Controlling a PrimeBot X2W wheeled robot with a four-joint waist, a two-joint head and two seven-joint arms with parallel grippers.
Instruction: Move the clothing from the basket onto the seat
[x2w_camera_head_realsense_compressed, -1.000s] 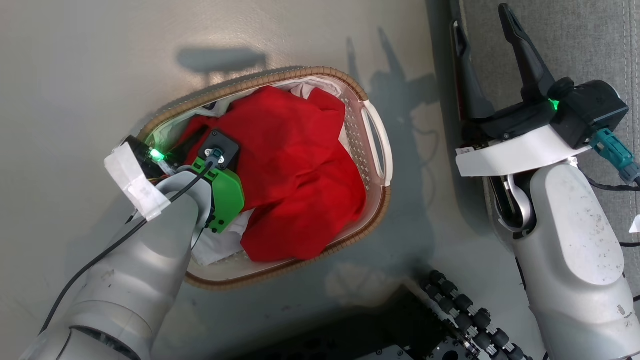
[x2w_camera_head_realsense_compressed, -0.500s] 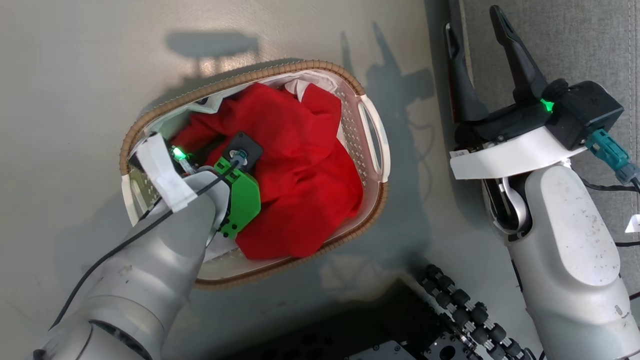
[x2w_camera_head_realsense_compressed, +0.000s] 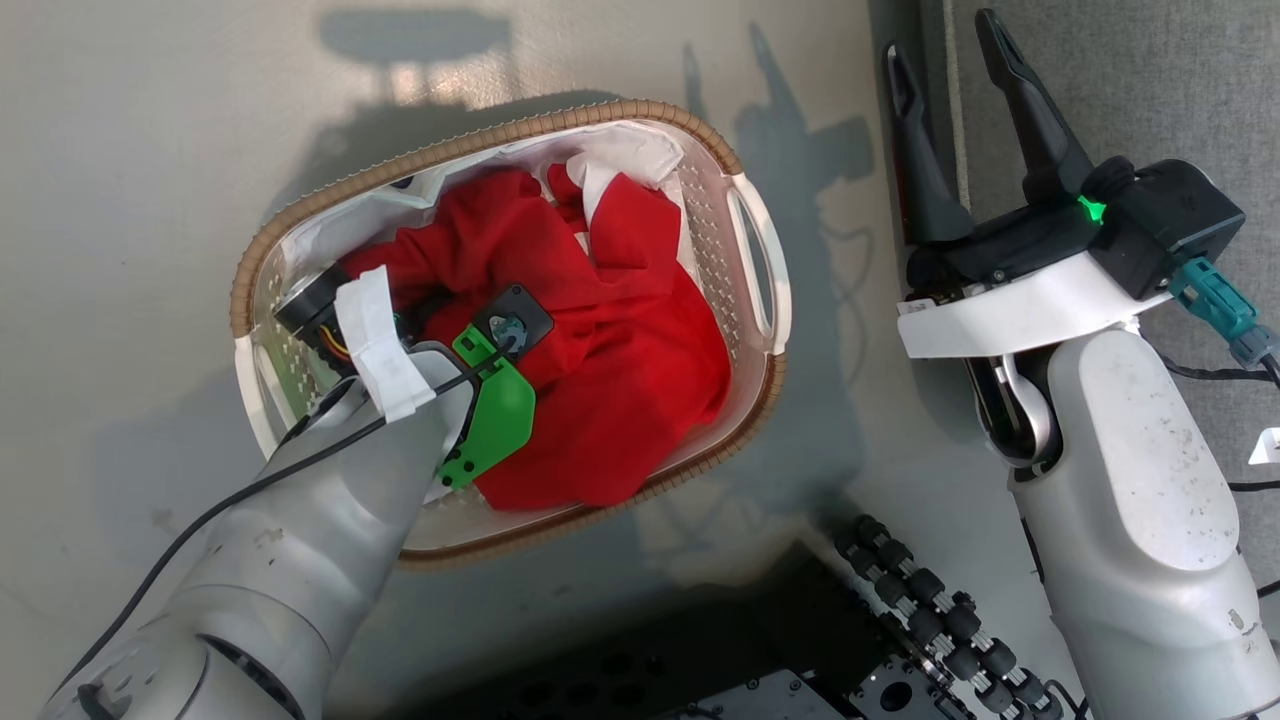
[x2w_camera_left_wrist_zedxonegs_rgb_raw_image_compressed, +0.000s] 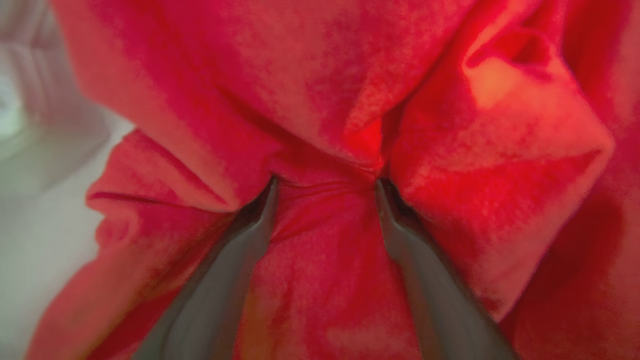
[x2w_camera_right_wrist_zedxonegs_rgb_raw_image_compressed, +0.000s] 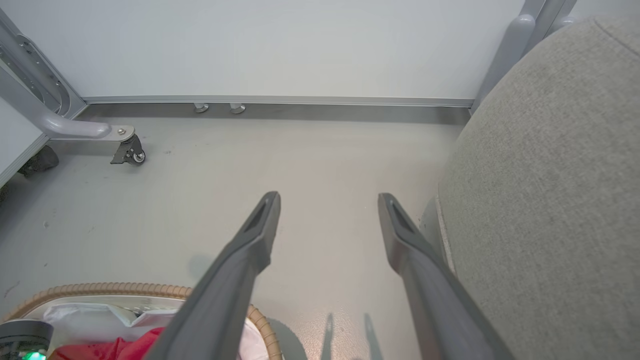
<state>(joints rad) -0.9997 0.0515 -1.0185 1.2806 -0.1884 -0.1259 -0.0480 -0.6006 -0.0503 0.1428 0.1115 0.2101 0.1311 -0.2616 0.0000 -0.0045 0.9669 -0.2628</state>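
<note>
Head view, lower left: my pale grey left arm (x2w_camera_head_realsense_compressed: 300, 520) reaches up into the oval cream plastic laundry basket with the brown woven rim (x2w_camera_head_realsense_compressed: 500, 135), which sits left of centre on the smooth grey floor (x2w_camera_head_realsense_compressed: 130, 250). The bright red fabric clothing (x2w_camera_head_realsense_compressed: 620, 370) lies heaped inside the basket, with a crumpled white sheet (x2w_camera_head_realsense_compressed: 625, 150) at its upper end.

Left wrist view: the left gripper (x2w_camera_left_wrist_zedxonegs_rgb_raw_image_compressed: 326, 184) is spread wide. Both tips press into the red folds, with a ridge of cloth between them, not clamped.

Right of frame in the head view: the right gripper (x2w_camera_head_realsense_compressed: 940, 40) hangs released and empty. Its fingers point to the top edge, over the border of the large grey woven-fabric seat cushion (x2w_camera_head_realsense_compressed: 1120, 90). I see no clothing on the seat.

Right wrist view: the fingers stand apart above the floor, with the seat at right.
</note>
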